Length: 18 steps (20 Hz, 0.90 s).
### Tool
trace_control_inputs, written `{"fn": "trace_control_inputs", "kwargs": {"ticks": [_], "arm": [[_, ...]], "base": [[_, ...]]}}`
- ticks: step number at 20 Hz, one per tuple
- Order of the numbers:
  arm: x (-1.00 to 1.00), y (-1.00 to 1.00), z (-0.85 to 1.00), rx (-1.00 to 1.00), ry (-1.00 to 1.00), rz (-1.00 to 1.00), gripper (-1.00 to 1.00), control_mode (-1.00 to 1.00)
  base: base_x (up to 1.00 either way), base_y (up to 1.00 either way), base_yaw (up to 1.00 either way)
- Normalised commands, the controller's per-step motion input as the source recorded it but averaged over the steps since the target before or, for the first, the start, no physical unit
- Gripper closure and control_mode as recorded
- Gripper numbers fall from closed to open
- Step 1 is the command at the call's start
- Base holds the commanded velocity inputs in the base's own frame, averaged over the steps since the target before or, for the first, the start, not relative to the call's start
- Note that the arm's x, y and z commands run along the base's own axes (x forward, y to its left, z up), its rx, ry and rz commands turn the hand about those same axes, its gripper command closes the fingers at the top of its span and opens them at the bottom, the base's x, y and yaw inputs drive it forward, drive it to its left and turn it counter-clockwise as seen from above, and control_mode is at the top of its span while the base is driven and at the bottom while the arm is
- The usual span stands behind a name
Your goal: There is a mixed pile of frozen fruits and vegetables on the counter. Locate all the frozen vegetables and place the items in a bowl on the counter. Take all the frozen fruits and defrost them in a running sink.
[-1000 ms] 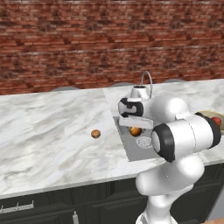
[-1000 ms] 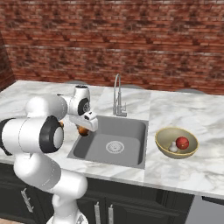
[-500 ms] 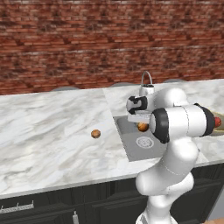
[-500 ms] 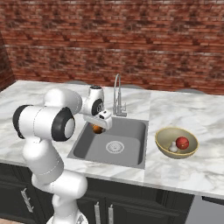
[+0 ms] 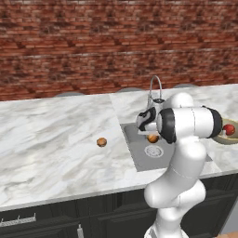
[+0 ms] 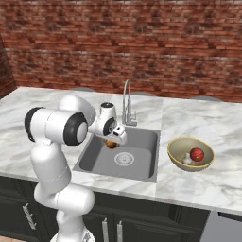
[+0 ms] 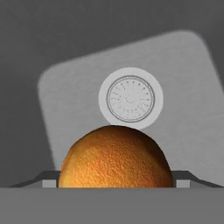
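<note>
Status: both vegetables in bowl (image 6: 176,158) on counter (image 6: 208,182), right of sink (image 6: 144,163): red ball (image 6: 197,154) beside pale mushroom (image 6: 187,159). Vegetable half judged complete.

Fruit half in progress. Larger orange ball (image 7: 114,158) held between fingers of gripper (image 6: 111,143), jaws spread wide around it, suspended above basin with drain (image 7: 131,99) directly beyond. Not yet released.

Smaller brownish-orange ball (image 5: 102,142) alone on marble, left of sink, well apart from arm. Not yet collected.

Faucet (image 6: 126,101): no water stream visible; running state cannot be told.

Remaining, by judgement: drop held fruit in basin, fetch second fruit, get water running.
</note>
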Motion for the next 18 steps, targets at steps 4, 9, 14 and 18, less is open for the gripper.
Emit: {"fn": "trace_control_inputs", "kwargs": {"ticks": [4,9,14,18], "arm": [[0.09,-0.05,-0.56,-0.05,-0.18,0.06,1.00,-1.00],[0.40,-0.08,-0.21,0.00,-0.03,0.04,1.00,-1.00],[0.36,-0.01,-0.29,0.00,0.06,0.02,1.00,-1.00],[0.22,0.00,-0.32,0.00,0.09,0.00,1.00,-1.00]], "base": [[0.00,0.00,0.00],[0.00,0.00,0.00],[0.00,0.00,0.00],[0.00,0.00,0.00]]}}
